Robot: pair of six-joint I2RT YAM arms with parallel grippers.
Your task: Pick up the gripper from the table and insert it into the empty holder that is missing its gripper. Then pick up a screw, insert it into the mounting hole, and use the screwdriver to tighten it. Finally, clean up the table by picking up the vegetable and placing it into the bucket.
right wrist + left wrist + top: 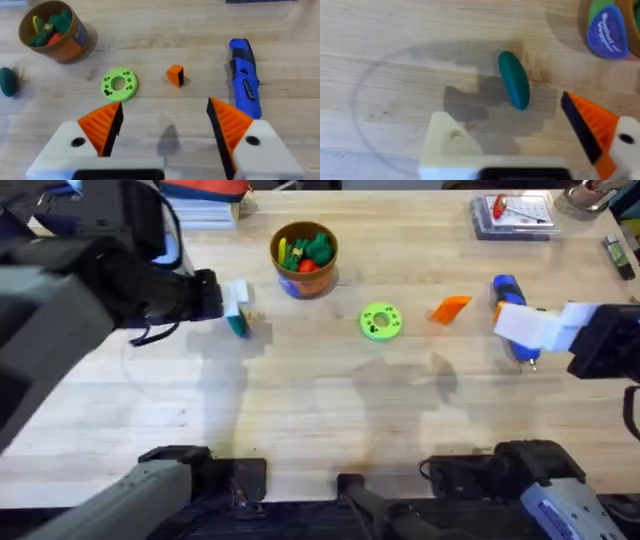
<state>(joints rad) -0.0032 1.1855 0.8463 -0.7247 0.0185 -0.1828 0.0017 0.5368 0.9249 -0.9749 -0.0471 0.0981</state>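
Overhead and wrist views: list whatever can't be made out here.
- Screwdriver: overhead, the middle of its handle hidden behind the right gripper.
- Bucket: left wrist view, cut off by the frame edge.
- Vegetable: right wrist view, clipped at the edge.
- Screws: too small to find overhead.

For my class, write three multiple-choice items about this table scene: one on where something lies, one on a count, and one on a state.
1. Where does the screwdriver lie?
A. inside the bucket
B. flat on the table
C. on the green disc

2. How many orange pads does the left gripper carry?
A. one
B. two
C. none

3. What state is the right gripper in?
A. shut on the screwdriver
B. shut on the orange wedge
C. open, holding nothing

Answers: 1 B, as the blue handle rests on bare wood. 2 A, since one finger is plain white with an empty hole. 3 C, because its pads stand apart above the table, and the orange wedge lies loose beyond them.
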